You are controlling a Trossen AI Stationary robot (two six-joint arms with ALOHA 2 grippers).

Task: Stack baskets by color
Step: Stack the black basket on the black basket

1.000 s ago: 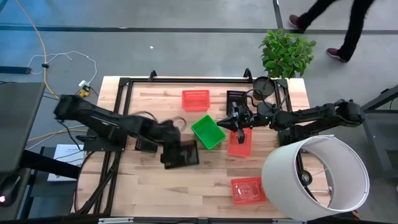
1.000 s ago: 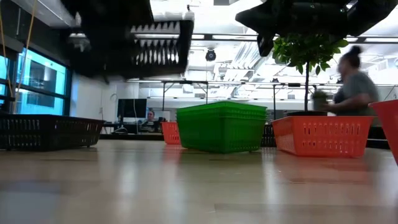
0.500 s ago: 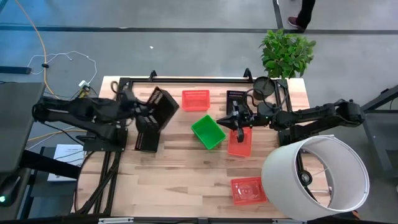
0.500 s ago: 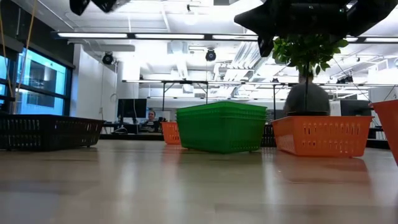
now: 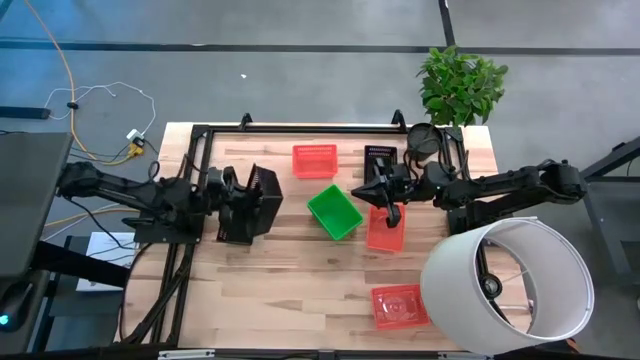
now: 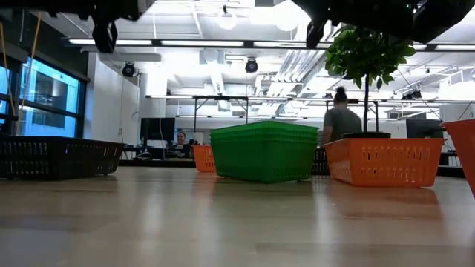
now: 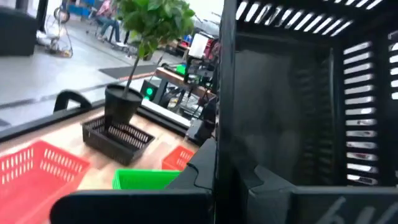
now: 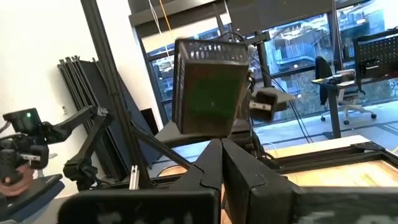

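Even, bright overhead light on the wooden table [image 5: 300, 280], soft short shadows, ceiling light strips [image 6: 185, 42] glaring across the upper low view, tabletop foreground blurred there, held black basket [image 7: 311, 106] dark and unfocused, windows [image 8: 298, 43] bright behind.

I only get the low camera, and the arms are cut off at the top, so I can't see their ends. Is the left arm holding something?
Observer: Yes. The left gripper is shut on a black basket, which is tipped up on its edge.
Operator: Where's that over the table?
Observer: On the left side, right by the other black basket, the one that lies on the table.
Operator: What about the right arm?
Observer: The right gripper is shut and holds nothing. It hangs over a red basket beside the green basket.
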